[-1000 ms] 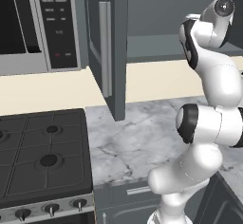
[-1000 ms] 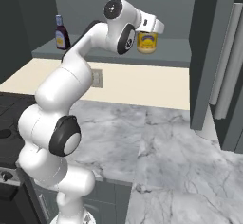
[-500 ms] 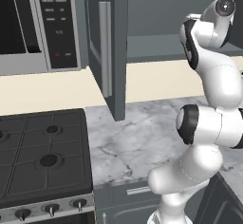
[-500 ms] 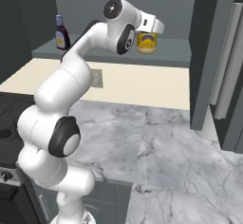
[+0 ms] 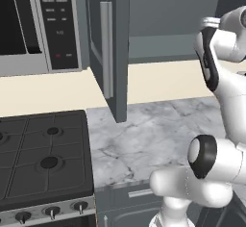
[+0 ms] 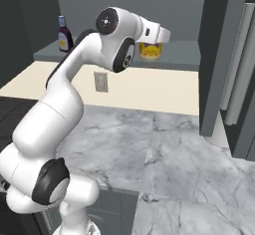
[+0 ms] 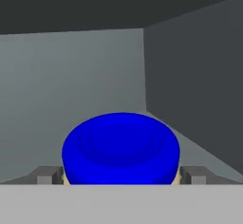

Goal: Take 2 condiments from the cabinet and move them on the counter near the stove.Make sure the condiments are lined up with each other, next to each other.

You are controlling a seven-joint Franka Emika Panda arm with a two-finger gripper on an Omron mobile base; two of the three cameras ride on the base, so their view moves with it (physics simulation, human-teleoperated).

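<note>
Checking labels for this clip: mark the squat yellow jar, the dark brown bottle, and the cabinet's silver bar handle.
Squat yellow jar with blue lid (image 7: 121,147), hand view, lid top.
Dark brown bottle with yellow label (image 6: 63,36), right base view, label.
Long silver bar handle (image 5: 107,53), left base view, mid-bar.

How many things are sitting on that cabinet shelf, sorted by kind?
Yellow jar with a blue lid: 1
Dark brown bottle with a yellow label: 1
Total: 2

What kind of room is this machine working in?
It looks like a home kitchen, computer-rendered. A black gas stove with round burners and knobs sits beside a white-grey veined marble counter, with a black-and-silver microwave above and a dark grey wall cabinet holding condiments.
</note>
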